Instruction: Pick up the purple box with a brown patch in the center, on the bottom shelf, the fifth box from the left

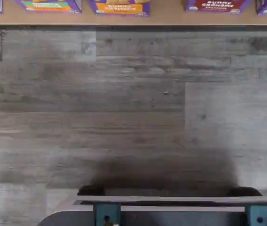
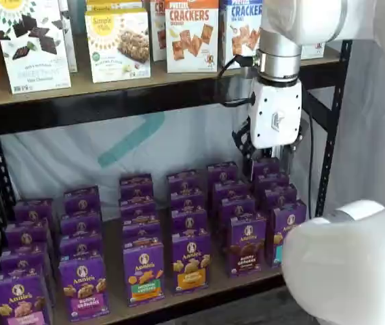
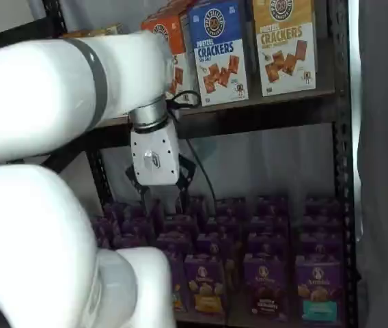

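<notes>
the gripper (image 2: 271, 157) hung above the floor in front of the bottom shelf (image 2: 213, 288) with fingers released, best lowered squarely in front of the purple box (image 2: 247, 245) before closing

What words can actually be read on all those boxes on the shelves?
"PRETZEL CRACKERS": orange box, upper shelf.
"CRACKERS": blue box beside it.
"Simple Mills": pale box.
"Annie's": round logo on the purple box, bottom shelf.
"BUNNY GRAHAMS": same box, clearest in the wrist view.
Other small print: too blurred to read.
</notes>
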`<action>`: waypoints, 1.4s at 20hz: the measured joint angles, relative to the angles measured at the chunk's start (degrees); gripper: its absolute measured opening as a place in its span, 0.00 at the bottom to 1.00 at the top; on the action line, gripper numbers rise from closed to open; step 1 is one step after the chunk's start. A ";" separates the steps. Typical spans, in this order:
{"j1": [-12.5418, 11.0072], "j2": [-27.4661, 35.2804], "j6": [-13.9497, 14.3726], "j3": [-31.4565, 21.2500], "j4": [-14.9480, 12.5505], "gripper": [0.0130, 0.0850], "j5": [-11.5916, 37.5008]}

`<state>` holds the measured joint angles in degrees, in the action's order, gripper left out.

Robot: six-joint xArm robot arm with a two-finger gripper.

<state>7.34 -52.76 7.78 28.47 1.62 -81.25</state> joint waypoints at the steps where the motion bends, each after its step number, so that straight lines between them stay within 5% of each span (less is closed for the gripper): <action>1: 0.91 0.20 1.12 0.15 -1.57 1.00 -0.27; 3: 2.84 0.40 3.49 0.24 -5.02 1.00 -0.39; 8: 3.56 0.46 4.55 -0.06 -6.25 1.00 0.06; 28: 2.82 3.05 5.23 -10.33 -6.44 1.00 16.45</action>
<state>10.15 -49.70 13.01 18.14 -4.82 -64.80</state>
